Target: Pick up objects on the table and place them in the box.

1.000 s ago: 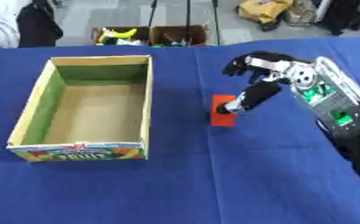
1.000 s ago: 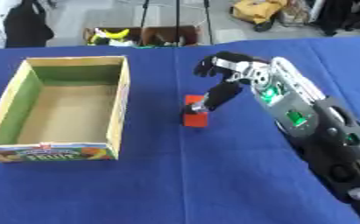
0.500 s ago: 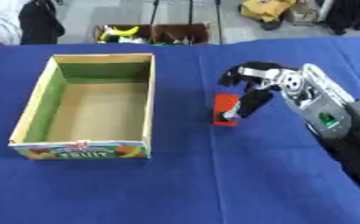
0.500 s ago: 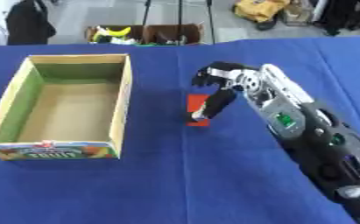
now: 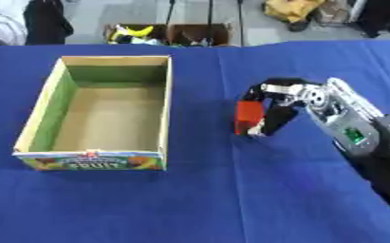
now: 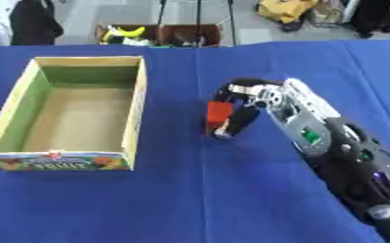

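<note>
Curling my right hand (image 5: 274, 105) fingers round red block (image 5: 247, 117), clamped on it; box (image 5: 166, 102) lies well left, long axis running away from me

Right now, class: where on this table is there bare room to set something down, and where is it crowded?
Bare blue cloth lies in front of the open cardboard box and between it and the small red block. It is crowded where the right hand curls round that block.
</note>
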Robot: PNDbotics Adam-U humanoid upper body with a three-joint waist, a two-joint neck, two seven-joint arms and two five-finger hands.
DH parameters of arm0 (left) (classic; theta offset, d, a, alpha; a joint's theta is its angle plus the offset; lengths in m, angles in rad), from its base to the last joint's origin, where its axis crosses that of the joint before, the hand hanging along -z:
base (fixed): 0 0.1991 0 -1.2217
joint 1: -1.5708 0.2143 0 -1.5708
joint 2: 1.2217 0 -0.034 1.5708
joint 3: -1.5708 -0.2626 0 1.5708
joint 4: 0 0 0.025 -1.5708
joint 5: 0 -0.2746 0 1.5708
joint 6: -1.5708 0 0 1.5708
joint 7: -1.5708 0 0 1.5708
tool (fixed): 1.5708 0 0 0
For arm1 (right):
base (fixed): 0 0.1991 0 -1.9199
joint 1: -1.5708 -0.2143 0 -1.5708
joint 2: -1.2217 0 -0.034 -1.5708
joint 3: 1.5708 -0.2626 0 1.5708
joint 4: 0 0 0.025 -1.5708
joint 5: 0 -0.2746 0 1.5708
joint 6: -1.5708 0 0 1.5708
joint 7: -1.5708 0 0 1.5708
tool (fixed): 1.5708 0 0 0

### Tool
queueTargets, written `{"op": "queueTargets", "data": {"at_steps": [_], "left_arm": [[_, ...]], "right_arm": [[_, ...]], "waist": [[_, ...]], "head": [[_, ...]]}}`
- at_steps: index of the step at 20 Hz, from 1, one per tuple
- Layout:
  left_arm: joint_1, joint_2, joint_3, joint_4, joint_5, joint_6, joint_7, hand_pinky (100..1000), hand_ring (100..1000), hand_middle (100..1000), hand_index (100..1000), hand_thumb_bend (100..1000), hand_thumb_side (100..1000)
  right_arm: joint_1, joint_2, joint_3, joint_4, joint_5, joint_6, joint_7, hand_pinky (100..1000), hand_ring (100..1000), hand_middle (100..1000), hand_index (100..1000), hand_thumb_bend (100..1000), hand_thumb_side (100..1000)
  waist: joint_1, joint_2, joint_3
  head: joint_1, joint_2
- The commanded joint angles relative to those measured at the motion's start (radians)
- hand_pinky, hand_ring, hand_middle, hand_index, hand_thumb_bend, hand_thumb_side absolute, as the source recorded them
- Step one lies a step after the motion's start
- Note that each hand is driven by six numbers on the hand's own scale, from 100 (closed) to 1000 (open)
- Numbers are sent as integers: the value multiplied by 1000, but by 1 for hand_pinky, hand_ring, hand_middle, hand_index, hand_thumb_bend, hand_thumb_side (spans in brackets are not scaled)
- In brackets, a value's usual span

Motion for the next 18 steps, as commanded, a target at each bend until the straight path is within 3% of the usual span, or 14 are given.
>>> {"op": "queueTargets", "data": {"at_steps": [1, 4, 10, 11, 13, 18], "left_arm": [[-15, 4, -1, -20, 4, 0, -3, 616, 698, 704, 896, 100, 1000], [-16, 3, -2, -20, 4, -1, -5, 615, 698, 703, 896, 100, 1000], [-17, 2, -2, -20, 5, 0, -6, 615, 698, 703, 895, 100, 1000], [-17, 2, -2, -20, 5, 0, -6, 615, 698, 703, 895, 100, 1000], [-16, 2, -2, -20, 5, 0, -5, 614, 698, 703, 895, 100, 1000], [-15, 2, -1, -20, 5, 1, -5, 614, 697, 703, 889, 100, 1000]], "right_arm": [[-14, -35, -5, -9, 18, 10, 2, 754, 890, 783, 840, 311, 253], [-15, -35, -3, -2, 24, 9, -1, 748, 883, 768, 827, 281, 243], [-17, -35, -14, 4, 23, 25, -46, 711, 848, 669, 741, 100, 245], [-17, -35, -17, 1, 21, 32, -60, 695, 828, 611, 689, 100, 243], [-17, -37, -24, -12, 16, 50, -89, 687, 818, 586, 663, 100, 240], [-12, -45, -32, -38, -14, 96, -161, 614, 751, 447, 492, 100, 202]], "waist": [[-2, -15, 2], [-3, -14, 4], [-3, -13, 6], [-3, -13, 6], [-3, -14, 4], [-4, -15, 0]], "head": [[-3, 1], [-5, 1], [-4, 0], [-4, 0], [-4, 1], [-2, 3]]}}
